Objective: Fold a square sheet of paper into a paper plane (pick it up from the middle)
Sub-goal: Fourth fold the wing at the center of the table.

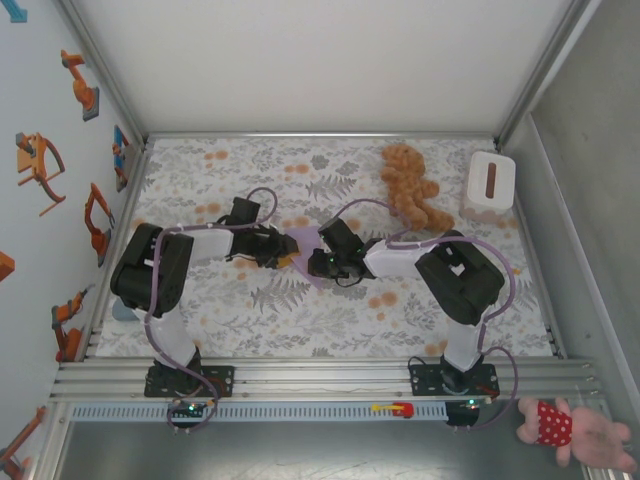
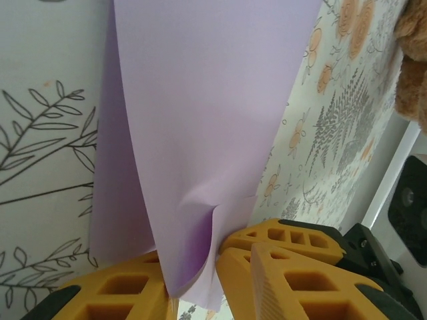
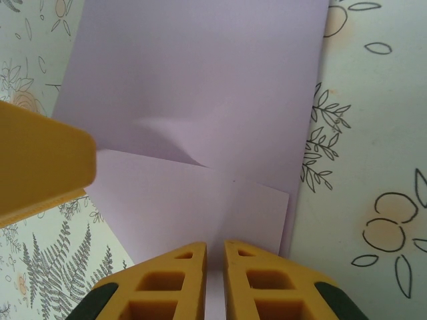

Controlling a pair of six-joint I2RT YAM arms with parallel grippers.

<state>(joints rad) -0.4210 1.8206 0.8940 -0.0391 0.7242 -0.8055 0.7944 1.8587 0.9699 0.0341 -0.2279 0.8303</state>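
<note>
Roughly mid-surface [image 1: 250, 320], the sheet of paper [image 1: 304, 239] is held between both hands: the left hand [image 2: 200, 267] is part open around its folded edge; the right hand [image 3: 215, 250] is clamped on the opposite edge.

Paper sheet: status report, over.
Left gripper part open around, right gripper nearly shut on the square sheet of paper. Sheet between them mid-table, one flap folded over. Teddy bear and white box apart, far right.

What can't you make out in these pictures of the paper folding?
Top view: left gripper and right gripper cover most of the lavender sheet; outline hidden.
Left wrist view: whether the left gripper truly pinches the sheet is unclear.
Left wrist view: the teddy bear is cut off by the right edge.
</note>
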